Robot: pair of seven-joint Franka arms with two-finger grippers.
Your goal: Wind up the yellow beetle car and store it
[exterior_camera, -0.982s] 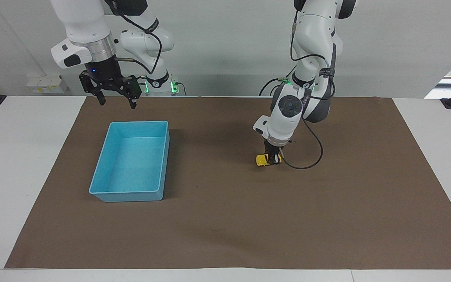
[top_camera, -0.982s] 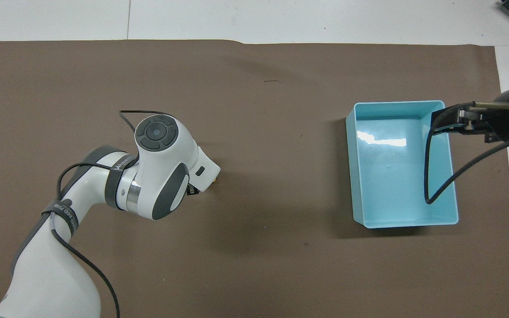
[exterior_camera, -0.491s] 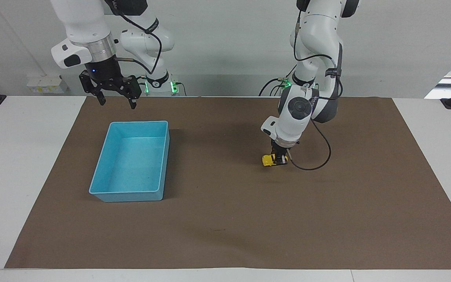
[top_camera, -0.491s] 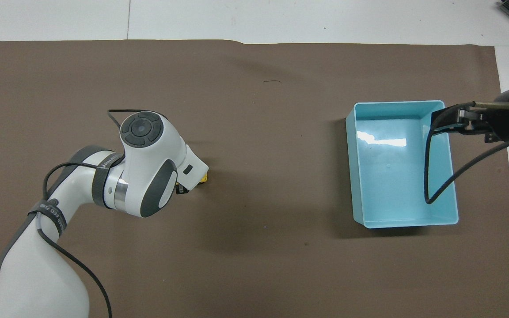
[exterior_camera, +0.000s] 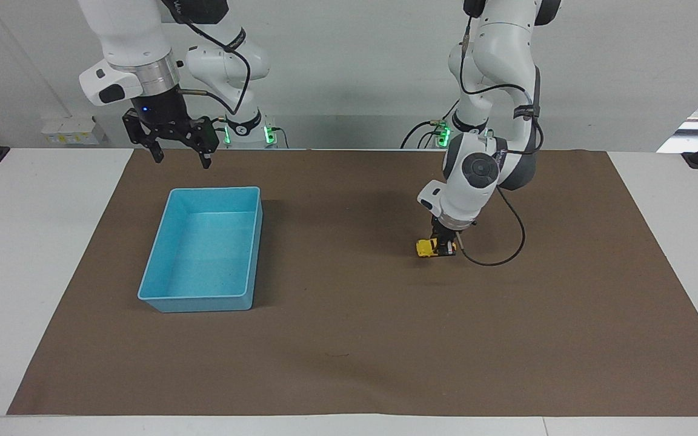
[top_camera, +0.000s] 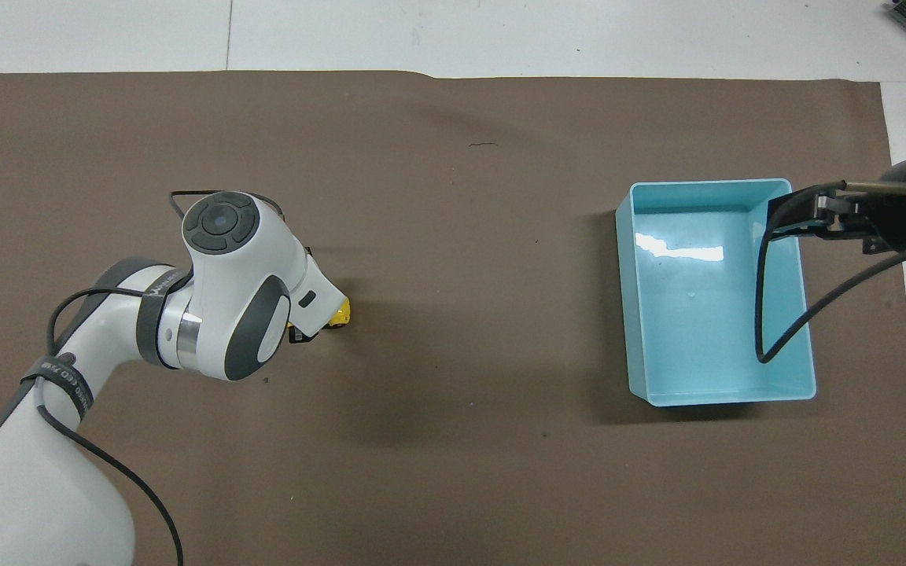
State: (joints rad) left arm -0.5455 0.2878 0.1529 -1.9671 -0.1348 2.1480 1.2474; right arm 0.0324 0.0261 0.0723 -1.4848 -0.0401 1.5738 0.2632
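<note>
While the left gripper [exterior_camera: 444,247] pinches the yellow beetle car [exterior_camera: 426,247] down on the brown mat [exterior_camera: 349,339], the small rounded glossy toy sits on the left arm's half of the desk [exterior_camera: 34,254], its long axis running along the desk's length; which end is its nose I cannot tell. Well apart lies the smooth rectangular blue bin [exterior_camera: 155,275]. Above that bin's robot-side edge the right gripper [exterior_camera: 180,158] waits, fingers spread.

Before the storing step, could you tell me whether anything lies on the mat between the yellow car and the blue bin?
Nothing visible does: bare brown mat separates the yellow beetle car, gripped by the left gripper, from the blue bin.
</note>
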